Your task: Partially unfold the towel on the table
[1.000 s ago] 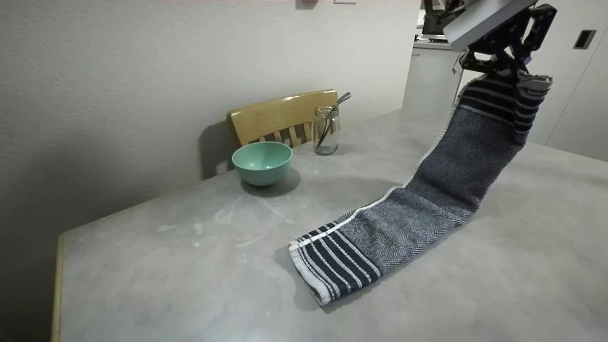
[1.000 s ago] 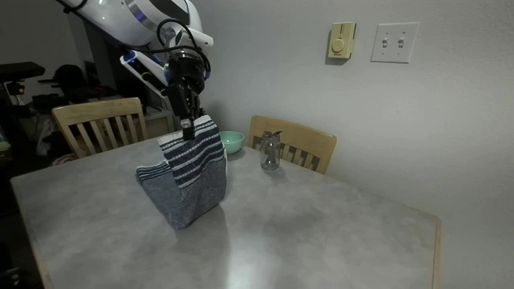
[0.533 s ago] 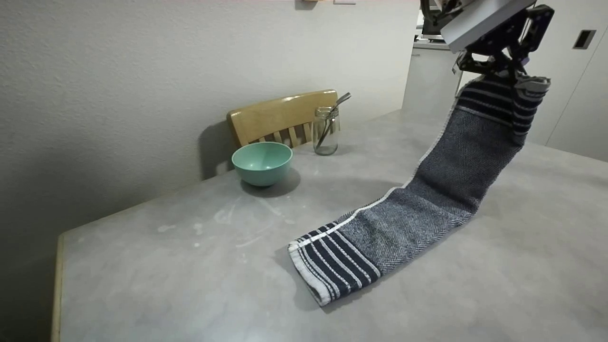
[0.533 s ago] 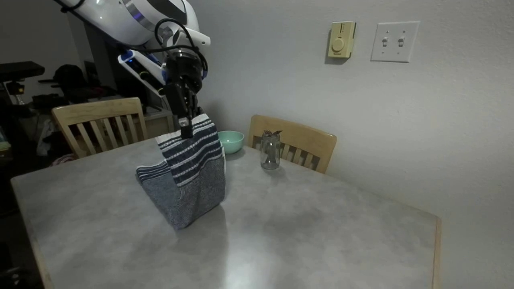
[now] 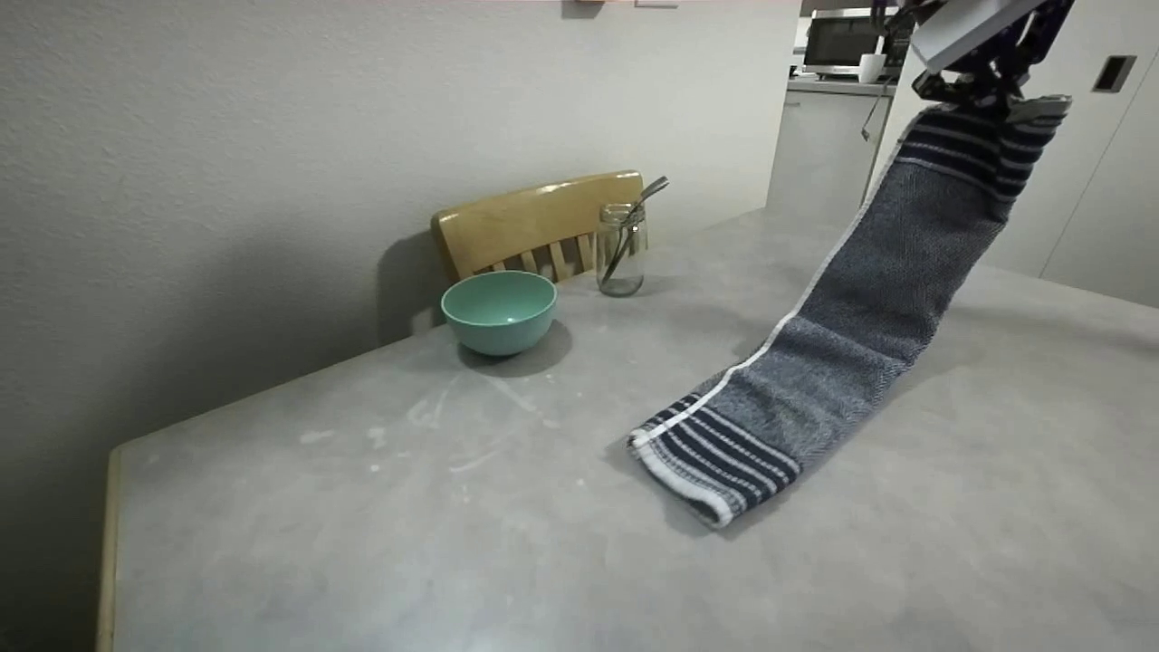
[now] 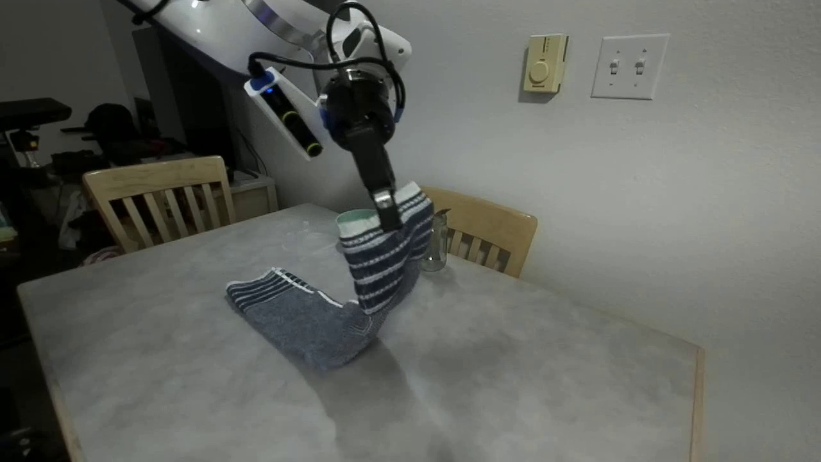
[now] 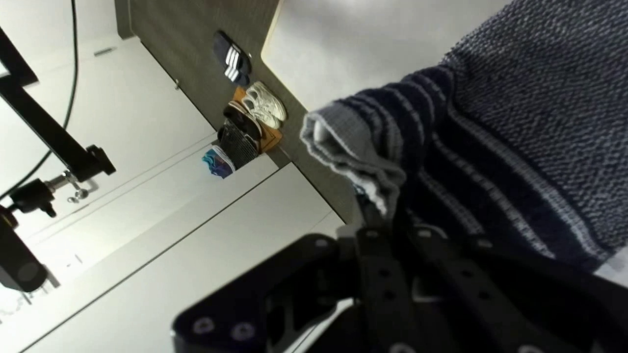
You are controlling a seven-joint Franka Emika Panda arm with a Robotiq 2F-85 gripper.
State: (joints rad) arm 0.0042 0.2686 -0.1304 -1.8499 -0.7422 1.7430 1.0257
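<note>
Black robot hand (image 7: 395,228) pinching one raised end of a long grey-blue cloth towel (image 5: 856,317) with navy and white bands
From there the towel slopes down to the large light grey table (image 5: 362,534), its other striped end lying on the surface; well apart from it stand a round teal bowl (image 5: 500,319) and a clear glass jar (image 5: 627,272) with metal cutlery (image 5: 653,188) leaning inside, and behind the jar a pale wooden chair (image 5: 539,220) shows past the table's edge
</note>
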